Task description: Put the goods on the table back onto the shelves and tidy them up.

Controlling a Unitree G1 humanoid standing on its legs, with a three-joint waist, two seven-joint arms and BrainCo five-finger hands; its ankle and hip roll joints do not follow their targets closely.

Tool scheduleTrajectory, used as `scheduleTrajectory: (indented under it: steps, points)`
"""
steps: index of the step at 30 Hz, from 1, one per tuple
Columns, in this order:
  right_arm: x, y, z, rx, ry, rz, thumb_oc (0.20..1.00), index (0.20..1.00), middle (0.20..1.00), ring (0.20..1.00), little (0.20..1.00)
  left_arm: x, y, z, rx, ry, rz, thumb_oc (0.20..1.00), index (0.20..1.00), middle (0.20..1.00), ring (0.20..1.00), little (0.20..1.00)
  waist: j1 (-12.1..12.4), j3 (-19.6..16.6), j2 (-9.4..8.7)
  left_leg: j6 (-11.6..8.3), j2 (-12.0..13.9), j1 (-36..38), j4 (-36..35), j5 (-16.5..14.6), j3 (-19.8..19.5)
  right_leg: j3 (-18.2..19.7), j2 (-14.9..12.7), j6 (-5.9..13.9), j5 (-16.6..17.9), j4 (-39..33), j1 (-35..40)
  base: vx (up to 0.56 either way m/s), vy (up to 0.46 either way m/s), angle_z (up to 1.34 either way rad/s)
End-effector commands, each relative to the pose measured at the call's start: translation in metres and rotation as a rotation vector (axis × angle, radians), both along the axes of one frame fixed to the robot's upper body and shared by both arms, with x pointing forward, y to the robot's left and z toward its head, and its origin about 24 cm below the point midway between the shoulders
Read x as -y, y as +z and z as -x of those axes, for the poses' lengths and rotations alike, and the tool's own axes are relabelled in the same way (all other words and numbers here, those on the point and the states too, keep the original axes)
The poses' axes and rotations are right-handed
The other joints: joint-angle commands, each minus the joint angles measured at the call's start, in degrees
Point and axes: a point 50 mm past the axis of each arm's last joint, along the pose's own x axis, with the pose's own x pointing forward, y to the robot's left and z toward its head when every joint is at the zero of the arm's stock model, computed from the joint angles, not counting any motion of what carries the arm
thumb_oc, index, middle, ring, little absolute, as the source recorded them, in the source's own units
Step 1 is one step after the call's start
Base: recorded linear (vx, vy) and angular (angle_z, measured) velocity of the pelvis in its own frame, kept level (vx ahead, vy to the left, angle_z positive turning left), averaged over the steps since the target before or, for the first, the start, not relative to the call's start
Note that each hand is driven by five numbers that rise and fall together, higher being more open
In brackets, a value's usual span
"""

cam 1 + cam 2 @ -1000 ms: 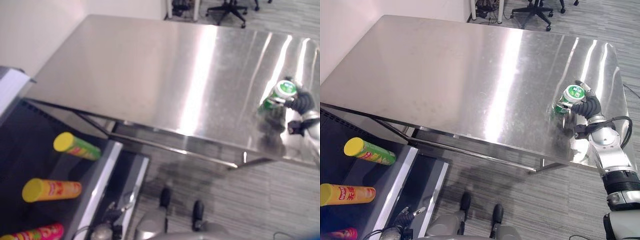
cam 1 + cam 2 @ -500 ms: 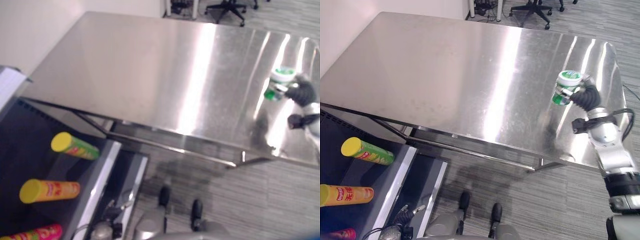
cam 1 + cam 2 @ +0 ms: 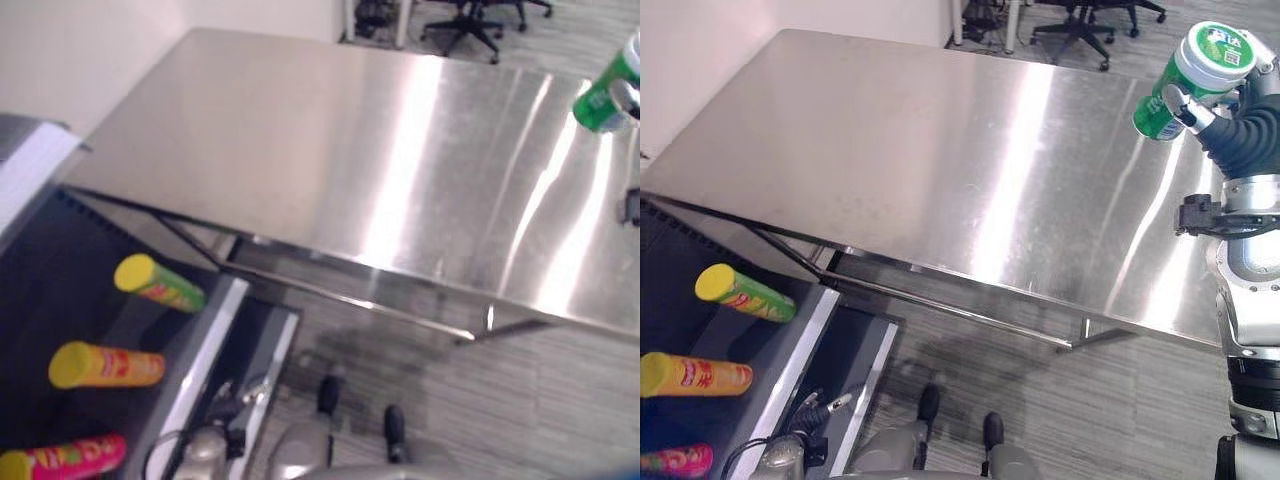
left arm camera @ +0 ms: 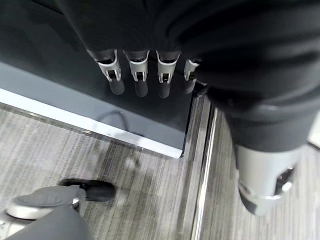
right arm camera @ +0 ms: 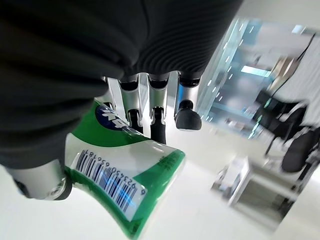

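A green can with a white lid (image 3: 1193, 72) hangs tilted well above the steel table's (image 3: 940, 160) far right corner. My right hand (image 3: 1240, 135) is shut on it, and the right wrist view shows fingers (image 5: 150, 102) curled over the can (image 5: 127, 187) with its barcode toward the camera. Low beside the dark shelf (image 3: 790, 350) hangs my left hand (image 4: 200, 45), open, its fingers (image 4: 137, 67) straight and holding nothing. On the shelf stand a green tube with a yellow lid (image 3: 745, 293), a yellow tube (image 3: 695, 375) and a pink tube (image 3: 675, 461).
The shelf's pale front edge (image 3: 200, 370) runs below the table's near left corner. The table's legs and crossbar (image 3: 940, 305) stand under the tabletop. Office chairs (image 3: 1080, 15) stand on the floor beyond the table.
My right hand has lifted the green can off the table's right side and raised it up and away. The camera has shifted slightly. The left hand has stayed where it was.
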Motion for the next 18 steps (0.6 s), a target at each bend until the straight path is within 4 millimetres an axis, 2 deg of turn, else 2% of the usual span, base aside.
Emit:
scheduleTrajectory:
  steps: [1,4,5,6,7,9,11,13,14,15,18]
  points:
    - [-0.026,0.031,0.008,0.155,0.157,0.016,0.200,0.200,0.200,0.200,0.200,-0.026,0.007,0.006,-0.007,-0.007,-0.064,1.000,1.000,1.000,1.000,1.000,3.39,-4.13,-3.48,-7.89,7.80,-4.98,6.16,-3.60,-2.10,1.68,-1.62,5.14,-16.21,11.34,0.40,-0.13,-0.197,0.69]
    - [-0.031,0.036,0.007,0.163,0.187,0.025,0.200,0.200,0.200,0.200,0.200,-0.028,0.005,0.013,-0.030,0.008,-0.063,1.000,1.000,1.000,1.000,1.000,3.23,-3.73,-3.38,-7.98,8.33,-6.54,5.60,-2.43,-1.89,0.10,0.03,4.19,-16.32,11.47,0.70,-0.15,-0.167,0.62]
    - [-0.032,0.038,0.007,0.176,0.190,0.024,0.200,0.200,0.200,0.200,0.200,-0.027,0.001,0.020,-0.060,0.011,-0.063,1.000,1.000,1.000,1.000,1.000,3.13,-3.26,-3.78,-7.51,8.56,-6.80,6.01,-3.26,0.64,-1.23,-0.06,3.91,-16.49,11.57,1.37,-0.23,-0.156,0.62]
    - [-0.037,0.040,0.006,0.177,0.202,0.037,0.200,0.200,0.200,0.200,0.200,-0.027,-0.004,0.032,-0.102,0.023,-0.056,1.000,1.000,1.000,1.000,1.000,2.79,-3.00,-3.95,-6.65,10.30,-6.76,8.16,-3.97,7.23,-3.92,-0.20,3.51,-15.81,11.84,1.17,-0.21,-0.113,0.47]
    - [-0.038,0.040,0.006,0.178,0.203,0.038,0.200,0.200,0.200,0.200,0.200,-0.027,-0.004,0.032,-0.101,0.024,-0.056,1.000,1.000,1.000,1.000,1.000,2.78,-3.06,-3.82,-6.65,10.43,-6.94,8.24,-3.92,7.23,-3.87,-0.07,3.50,-15.63,11.76,1.04,-0.22,-0.072,0.72]
    - [-0.043,0.042,0.009,0.192,0.230,0.055,0.200,0.200,0.200,0.200,0.200,-0.028,-0.007,0.042,-0.140,0.043,-0.058,1.000,1.000,1.000,1.000,1.000,2.63,-3.18,-4.26,-6.15,11.60,-5.74,12.23,-5.32,11.38,-6.28,-1.08,3.13,-14.44,12.71,-0.26,-0.18,-0.052,0.79]
    - [-0.047,0.041,0.012,0.193,0.265,0.055,0.200,0.200,0.200,0.200,0.200,-0.029,-0.009,0.048,-0.165,0.045,-0.064,1.000,1.000,1.000,1.000,1.000,2.33,-3.79,-4.73,-5.96,12.11,-3.54,14.09,-7.23,12.05,-8.38,-2.11,2.91,-13.76,12.53,-0.92,-0.16,-0.047,0.47]
    - [-0.051,0.043,0.015,0.202,0.296,0.075,0.200,0.200,0.200,0.200,0.200,-0.029,-0.008,0.043,-0.150,0.044,-0.072,1.000,1.000,1.000,1.000,1.000,1.51,-4.37,-5.16,-5.68,13.59,-0.04,15.30,-9.37,13.56,-10.92,-3.41,2.79,-13.33,12.94,-2.13,-0.17,-0.006,0.50]
    - [-0.056,0.044,0.016,0.209,0.324,0.088,0.200,0.200,0.200,0.200,0.200,-0.030,-0.005,0.035,-0.127,0.032,-0.078,1.000,1.000,1.000,1.000,1.000,0.53,-5.15,-5.15,-5.64,15.75,3.55,15.35,-9.60,15.72,-13.42,-4.25,2.65,-13.20,13.38,-3.16,-0.16,0.014,0.58]
    - [-0.056,0.044,0.016,0.209,0.324,0.088,0.200,0.200,0.200,0.200,0.200,-0.030,-0.005,0.035,-0.127,0.032,-0.078,1.000,1.000,1.000,1.000,1.000,0.44,-5.22,-5.15,-5.62,15.73,3.44,15.15,-9.35,15.64,-13.51,-4.23,2.63,-13.01,13.22,-3.24,-0.17,0.051,0.92]
    - [-0.058,0.045,0.018,0.202,0.321,0.125,0.200,0.200,0.200,0.200,0.200,-0.029,0.000,0.018,-0.080,-0.003,-0.089,1.000,1.000,1.000,1.000,1.000,-2.00,-6.76,-4.53,-6.11,18.88,8.60,14.11,-7.96,21.52,-17.88,-5.55,2.56,-12.06,13.57,-5.27,-0.17,0.100,1.20]
